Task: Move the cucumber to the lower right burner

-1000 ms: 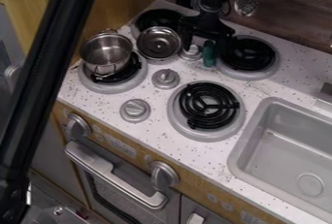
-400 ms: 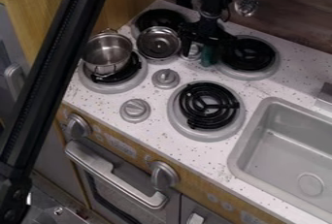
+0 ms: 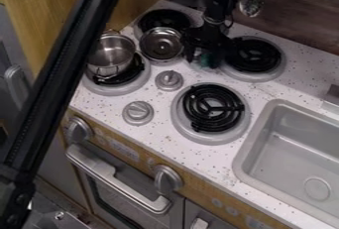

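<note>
My gripper (image 3: 203, 58) hangs low over the back of the stove, between the lidded pan's spot and the back right burner. Directly below it, the green cucumber (image 3: 204, 60) is partly covered by its black parts. I cannot tell whether the two touch. In front of them lies the lower right burner (image 3: 212, 107), a black coil on a grey ring with nothing on it.
A steel pot (image 3: 110, 54) stands on the front left burner, and a round metal lid (image 3: 161, 44) lies behind it. Knobs (image 3: 169, 80) rise between the burners. The back right burner (image 3: 254, 54) is beside my gripper; the sink (image 3: 295, 158) is at right.
The gripper has come down and slightly forward over the cucumber, covering more of it. The long arm link at left has shifted right. Cucumber, pot and lid show no clear movement.
</note>
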